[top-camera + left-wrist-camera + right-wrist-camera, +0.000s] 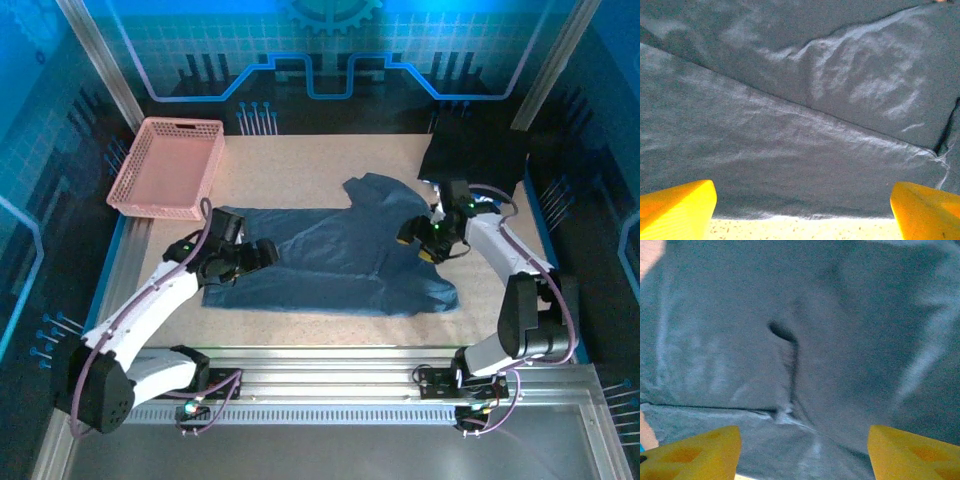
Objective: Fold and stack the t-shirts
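Now, the t-shirt [330, 262] is laid out across the middle of the top view. It is mostly flat, though one part is thrown up toward the upper centre and a diagonal fold runs through the body. It is not yet folded, so the work is judged to be at the spreading or first-fold stage.

At the shirt's left edge the left gripper [268, 250] is set low over the cloth. In its wrist view the yellow fingers [676, 210] are held wide apart, the hem lies across the gap between them, and a strip of table [805, 229] shows beneath. Nothing is pinched. That placement suits a grab at the hem.

On the right side of the shirt the right gripper [412, 236] is poised over a puckered ridge of fabric, its fingers also spread and gripping nothing. With one gripper at each side, the cloth can be lifted evenly.

Farther out, a dark bundle [478, 155] sits at the upper right. It is probably another shirt, though the shadow makes that hard to confirm. The pink basket [165, 205] stands at the upper left, close to the cloth.
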Available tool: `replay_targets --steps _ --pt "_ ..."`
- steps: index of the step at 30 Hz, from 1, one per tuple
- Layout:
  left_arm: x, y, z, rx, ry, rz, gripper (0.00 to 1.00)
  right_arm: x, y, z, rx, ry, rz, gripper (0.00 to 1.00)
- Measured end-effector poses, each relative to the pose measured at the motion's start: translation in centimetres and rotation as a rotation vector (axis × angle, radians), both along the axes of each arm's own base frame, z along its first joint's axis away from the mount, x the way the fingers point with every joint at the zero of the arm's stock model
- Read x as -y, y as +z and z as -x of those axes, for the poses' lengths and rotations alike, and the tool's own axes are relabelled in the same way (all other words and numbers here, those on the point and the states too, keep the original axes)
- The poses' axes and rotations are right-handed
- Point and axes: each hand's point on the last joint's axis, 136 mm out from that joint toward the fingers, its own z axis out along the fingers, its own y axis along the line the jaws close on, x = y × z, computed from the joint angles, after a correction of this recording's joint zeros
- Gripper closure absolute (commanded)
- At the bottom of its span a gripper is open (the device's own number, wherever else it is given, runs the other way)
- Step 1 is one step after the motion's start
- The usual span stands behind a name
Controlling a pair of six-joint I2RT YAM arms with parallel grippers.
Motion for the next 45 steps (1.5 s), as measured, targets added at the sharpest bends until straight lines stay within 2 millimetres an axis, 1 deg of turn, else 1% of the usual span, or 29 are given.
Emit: replay_targets --steps 1,2,3,4,5,7,9,10,12,14,18,21,23,26,28,30,31,32,34,35,37,39,40,41,42,44,45 --pt "0.1 -0.5 -0.1 -0.018 0.005 0.000 0.17 0.2 -0.5 0.4 -0.010 0.003 0.004 0.46" --pt "0.2 -1.1 -0.2 -0.039 0.011 -0.001 0.23 0.3 -1.0 0.9 -0.024 0.005 0.008 0.54" --pt "0.3 -1.8 -0.3 -0.063 0.018 -0.003 0.31 0.3 -1.6 1.3 -0.042 0.012 0.010 0.61" --pt "0.3 -2.5 -0.4 -0.089 0.032 -0.003 0.38 0.3 -2.2 1.6 -0.061 0.013 0.012 0.65" --pt "0.3 -3.4 -0.5 -0.118 0.039 -0.010 0.42 0.4 -3.0 1.8 -0.085 0.010 0.017 0.67" --pt "0.3 -5.2 -0.4 -0.183 0.066 -0.022 0.45 0.7 -4.9 2.5 -0.127 0.000 0.036 0.68" --pt "0.1 -6.8 -0.1 -0.241 0.095 -0.036 0.46 1.4 -6.8 4.3 -0.196 -0.021 0.074 0.69" --pt "-0.1 -7.4 0.1 -0.261 0.112 -0.041 0.46 1.7 -7.4 5.0 -0.219 -0.028 0.091 0.69" --pt "-0.5 -8.3 0.9 -0.291 0.136 -0.054 0.46 2.3 -8.2 6.3 -0.263 -0.049 0.120 0.69" --pt "-1.0 -9.3 1.9 -0.325 0.155 -0.067 0.47 2.5 -8.1 6.6 -0.260 -0.063 0.136 0.69" --pt "-1.9 -11.3 4.4 -0.407 0.190 -0.088 0.47 3.1 -8.2 8.0 -0.266 -0.097 0.175 0.66" --pt "-1.9 -11.2 4.9 -0.395 0.209 -0.069 0.48 3.5 -8.2 9.4 -0.286 -0.116 0.192 0.63" --pt "-2.1 -11.3 5.6 -0.400 0.221 -0.058 0.48 3.5 -8.3 10.1 -0.299 -0.122 0.200 0.60" --pt "-2.1 -11.2 6.4 -0.399 0.230 -0.040 0.47 3.6 -8.2 10.4 -0.300 -0.131 0.201 0.55" --pt "-2.1 -11.1 6.8 -0.407 0.235 -0.032 0.47 3.6 -8.1 10.5 -0.302 -0.138 0.200 0.49" --pt "-2.0 -11.0 7.0 -0.419 0.232 -0.026 0.41 3.5 -7.9 10.5 -0.303 -0.139 0.199 0.44" --pt "-2.0 -10.8 7.1 -0.422 0.229 -0.025 0.37 3.6 -7.7 10.5 -0.305 -0.138 0.203 0.42" --pt "-2.0 -10.4 7.2 -0.428 0.228 -0.029 0.31 3.6 -7.3 10.3 -0.305 -0.136 0.208 0.40" --pt "-1.8 -9.1 6.5 -0.418 0.221 -0.027 0.24 3.6 -6.0 9.4 -0.281 -0.127 0.209 0.35" --pt "-1.4 -7.7 5.5 -0.391 0.217 -0.015 0.21 3.5 -4.7 8.1 -0.240 -0.113 0.205 0.32" --pt "-0.4 -4.4 2.7 -0.302 0.195 0.019 0.17 3.1 -1.6 4.7 -0.122 -0.081 0.194 0.29" --pt "0.7 -0.2 -0.8 -0.182 0.163 0.059 0.14 2.4 2.9 0.2 0.041 -0.011 0.186 0.30" --pt "1.1 1.5 -2.2 -0.137 0.150 0.072 0.14 2.2 4.9 -2.0 0.108 0.019 0.189 0.31" --pt "1.6 3.2 -4.0 -0.088 0.131 0.082 0.14 1.9 6.9 -4.4 0.169 0.059 0.197 0.33" --pt "1.9 4.5 -5.6 -0.050 0.117 0.091 0.14 1.5 8.7 -7.2 0.233 0.096 0.203 0.35" --pt "2.0 5.7 -8.6 -0.002 0.097 0.095 0.15 0.9 10.6 -12.0 0.321 0.163 0.223 0.38" --pt "1.7 5.7 -10.1 0.010 0.090 0.092 0.16 0.6 10.8 -14.3 0.350 0.194 0.235 0.40"
